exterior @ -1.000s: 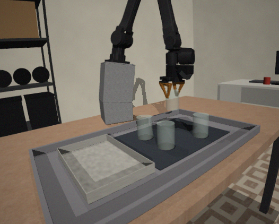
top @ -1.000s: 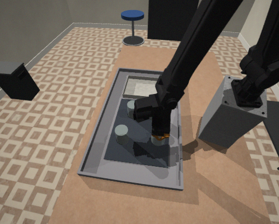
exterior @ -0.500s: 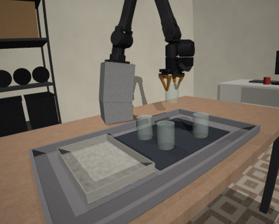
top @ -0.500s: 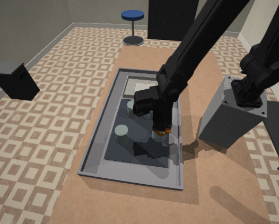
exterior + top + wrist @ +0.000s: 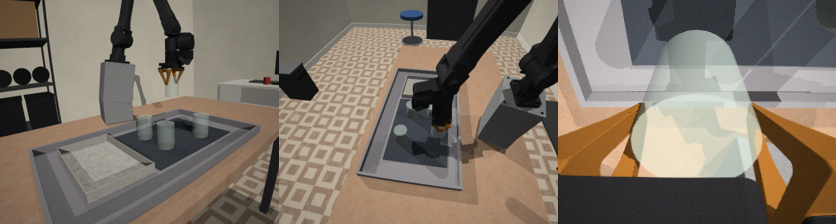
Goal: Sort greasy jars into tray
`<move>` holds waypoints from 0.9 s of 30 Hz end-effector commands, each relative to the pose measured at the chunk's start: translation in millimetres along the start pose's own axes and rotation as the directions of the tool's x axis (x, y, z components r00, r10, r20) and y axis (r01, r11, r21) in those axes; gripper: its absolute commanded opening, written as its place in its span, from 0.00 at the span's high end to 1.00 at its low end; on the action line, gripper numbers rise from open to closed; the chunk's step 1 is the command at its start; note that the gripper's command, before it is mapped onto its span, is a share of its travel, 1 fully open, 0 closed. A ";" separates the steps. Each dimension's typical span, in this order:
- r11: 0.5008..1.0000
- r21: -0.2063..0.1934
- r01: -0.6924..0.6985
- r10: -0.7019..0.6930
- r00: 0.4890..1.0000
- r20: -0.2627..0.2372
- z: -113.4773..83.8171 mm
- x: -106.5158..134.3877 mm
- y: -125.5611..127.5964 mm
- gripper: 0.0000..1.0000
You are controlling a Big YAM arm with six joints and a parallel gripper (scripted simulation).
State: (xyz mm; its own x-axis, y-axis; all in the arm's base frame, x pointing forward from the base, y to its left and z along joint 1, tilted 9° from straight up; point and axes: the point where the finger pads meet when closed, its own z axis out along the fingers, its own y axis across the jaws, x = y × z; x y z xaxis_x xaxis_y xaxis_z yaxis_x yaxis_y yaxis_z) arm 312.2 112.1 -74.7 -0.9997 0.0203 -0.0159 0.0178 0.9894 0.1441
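My gripper (image 5: 442,128) (image 5: 172,79) (image 5: 696,111) is shut on a glass jar (image 5: 437,132) (image 5: 172,90) (image 5: 695,65), which hangs upright between the orange fingers, well above the table. Three other jars stand mouth down on the dark drying mat (image 5: 406,155) (image 5: 185,156): one jar (image 5: 401,134) (image 5: 200,126) at the far end from the tray, one jar (image 5: 411,109) (image 5: 166,135) nearer the tray, and one jar (image 5: 429,112) (image 5: 145,127) partly behind the arm in the top view. The pale tray (image 5: 402,91) (image 5: 122,179) beside the mat holds no jar.
A grey raised rim (image 5: 409,182) (image 5: 255,129) runs around the steel top holding mat and tray. The grey arm pedestal (image 5: 504,119) (image 5: 116,90) stands beside it on the brown table (image 5: 411,204) (image 5: 16,143).
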 end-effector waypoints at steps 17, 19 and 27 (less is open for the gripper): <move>1.000 -0.008 -0.003 0.003 1.000 0.028 -10.7 -22.2 -57.1 1.00; 1.000 -0.008 -0.003 0.003 1.000 0.028 -10.6 -23.5 -63.6 1.00; 1.000 -0.008 -0.003 0.003 1.000 0.028 -10.6 -27.6 -83.1 1.00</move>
State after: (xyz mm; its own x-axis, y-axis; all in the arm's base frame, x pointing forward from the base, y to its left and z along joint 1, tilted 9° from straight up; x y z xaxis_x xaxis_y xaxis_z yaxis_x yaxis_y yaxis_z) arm 322.6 39.2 -81.1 -0.9991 0.0380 -0.0165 0.0351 0.9883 0.1486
